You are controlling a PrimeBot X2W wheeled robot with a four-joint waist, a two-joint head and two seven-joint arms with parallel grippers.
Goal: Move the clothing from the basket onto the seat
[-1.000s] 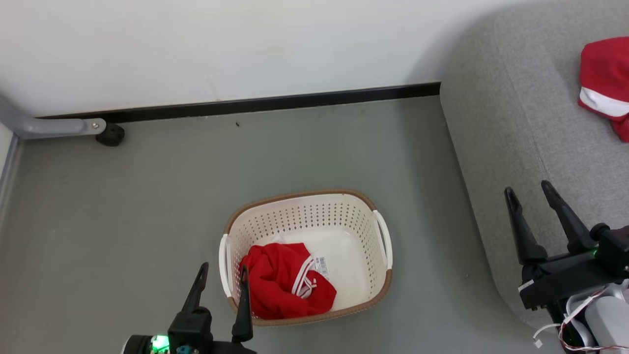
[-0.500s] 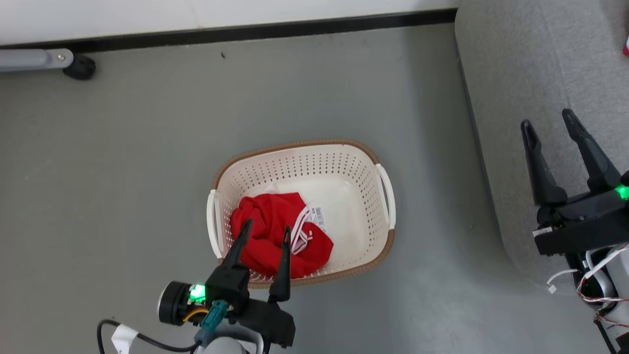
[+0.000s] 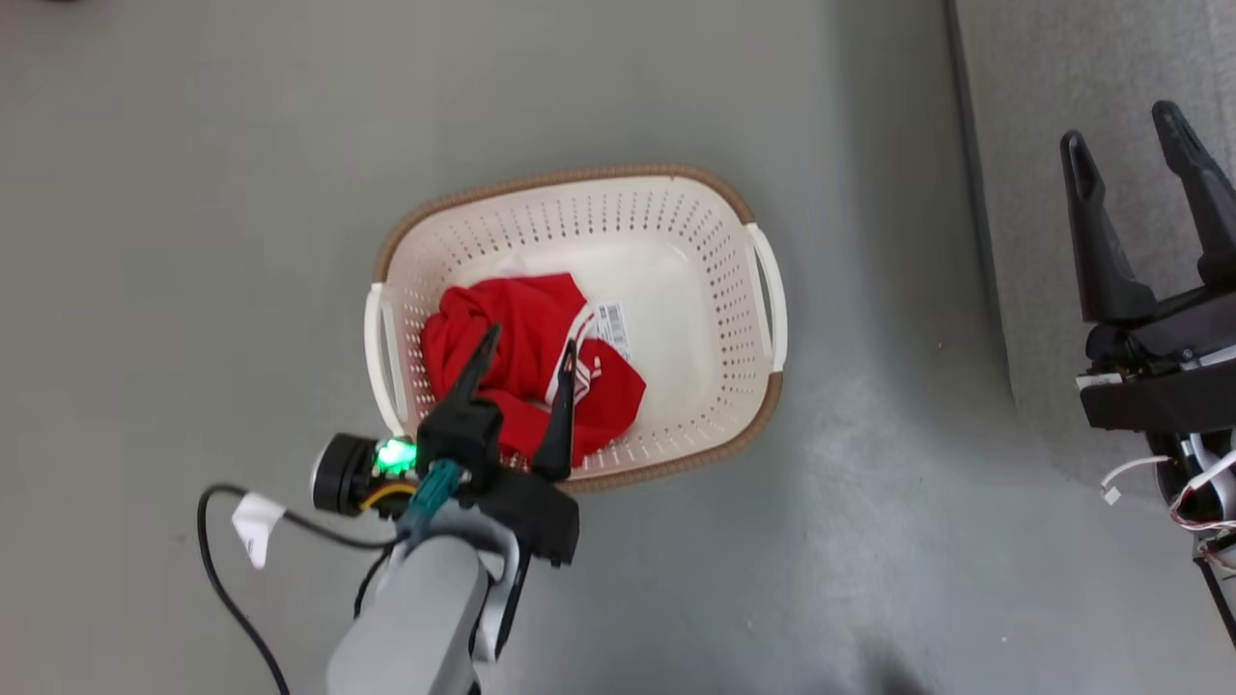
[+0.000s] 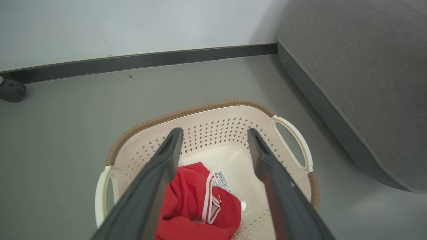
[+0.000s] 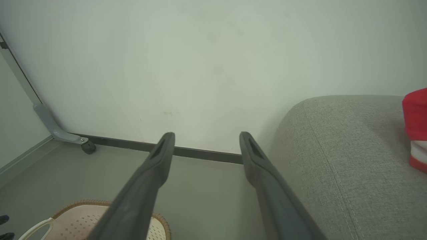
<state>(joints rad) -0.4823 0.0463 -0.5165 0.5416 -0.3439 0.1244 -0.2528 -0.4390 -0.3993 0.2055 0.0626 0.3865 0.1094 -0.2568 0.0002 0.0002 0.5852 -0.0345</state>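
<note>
Beside the seat (image 3: 1043,58), on the grey floor (image 3: 193,193), I find the basket (image 3: 579,217) upright, brown rim uppermost, with a white handle at each side. One red garment (image 3: 512,328) with white trim lies crumpled inside it, against the wall on the left of the head view. The cream basket floor shows to the garment's right, with a barcode label (image 3: 611,328) just beside the fabric.

Left hand (image 3: 532,338): jaws spread wide, gripping nothing. Seen from the head, its two dark fingers reach over the near rim and lie across the garment. From the left wrist view the cloth sits low, between and beneath the fingers. I cannot confirm contact between fingertips and fabric.

Right hand (image 3: 1120,125): jaws likewise wide and empty. It is held over the front edge of the seat, well apart from the basket.

Seat: light grey upholstery with a stitched seam. It stands to the right of the basket, with a strip of floor between them. A second red garment (image 5: 415,126) with a white stripe lies on it, cut off by the right edge of the right wrist view.

A black cable (image 3: 217,579) with a white tag hangs by the left forearm. A pale wall (image 5: 200,66) and dark skirting (image 4: 133,61) stand behind the basket.
</note>
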